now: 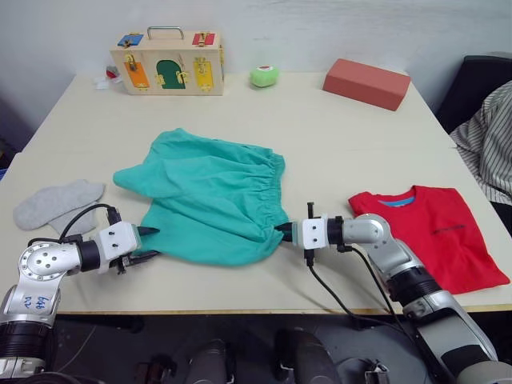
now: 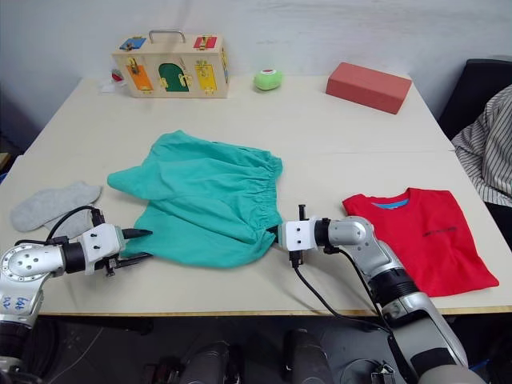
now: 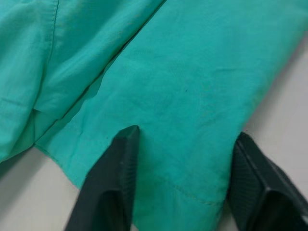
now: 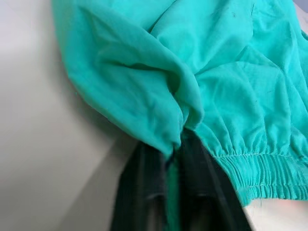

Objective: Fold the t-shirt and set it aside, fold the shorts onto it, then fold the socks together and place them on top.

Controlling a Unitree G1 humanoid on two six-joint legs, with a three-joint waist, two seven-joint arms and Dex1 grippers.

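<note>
Shorts (image 1: 210, 196) pinched by right gripper (image 1: 282, 230) at waistband.

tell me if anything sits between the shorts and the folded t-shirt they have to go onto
Nothing but the right arm does. The shorts lie mid-table, the right gripper shut on their waistband corner and the left gripper open around the hem. Only bare table and the right arm separate them from the red t-shirt to the robot's right. The socks lie on the far left.
</note>
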